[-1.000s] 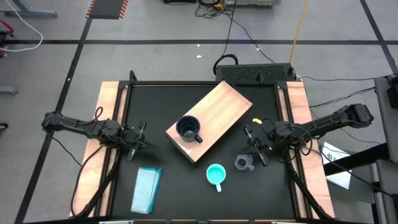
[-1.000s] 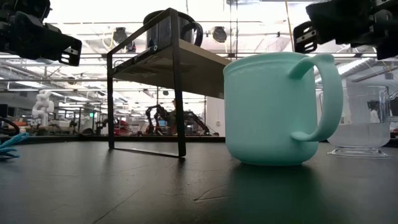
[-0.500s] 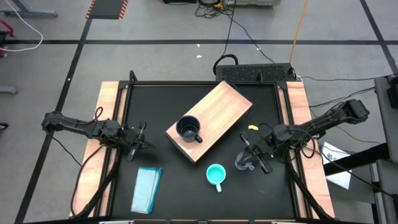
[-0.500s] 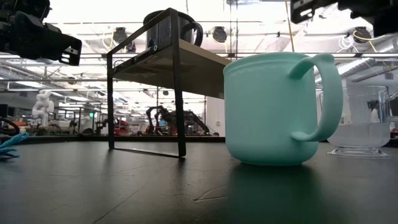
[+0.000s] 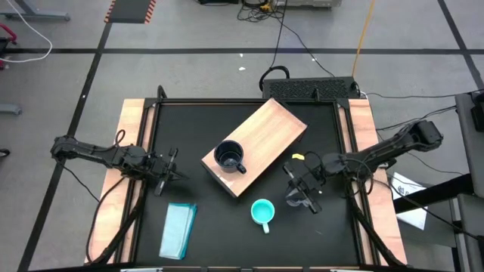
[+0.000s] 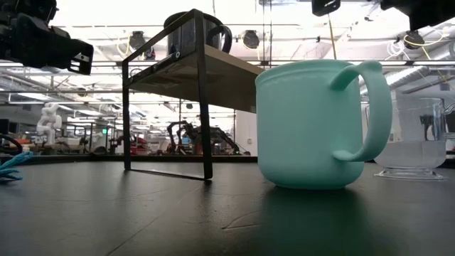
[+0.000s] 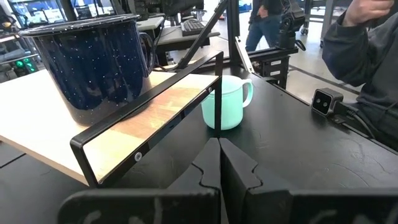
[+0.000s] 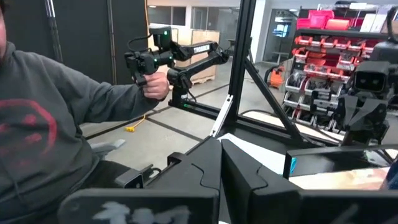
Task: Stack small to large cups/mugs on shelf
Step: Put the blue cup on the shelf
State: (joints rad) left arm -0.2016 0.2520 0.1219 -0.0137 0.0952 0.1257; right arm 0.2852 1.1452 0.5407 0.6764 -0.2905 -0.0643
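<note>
Right gripper [image 5: 299, 190] over clear cup [image 5: 295, 199] | low view: arm cropped

Navy mug [image 5: 229, 157] upright on shelf [image 5: 265, 137]

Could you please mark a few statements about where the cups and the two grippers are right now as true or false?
1. The dark navy mug stands on the wooden shelf. True.
2. The turquoise mug is on the shelf too. False: it stands on the black table, in front of the shelf.
3. The right gripper is over the clear cup. True.
4. The left gripper holds the pale-teal block. False: its fingers are shut on nothing, and the block lies on the table apart from it.
5. The clear cup is stacked inside the turquoise mug. False: they stand side by side.
</note>
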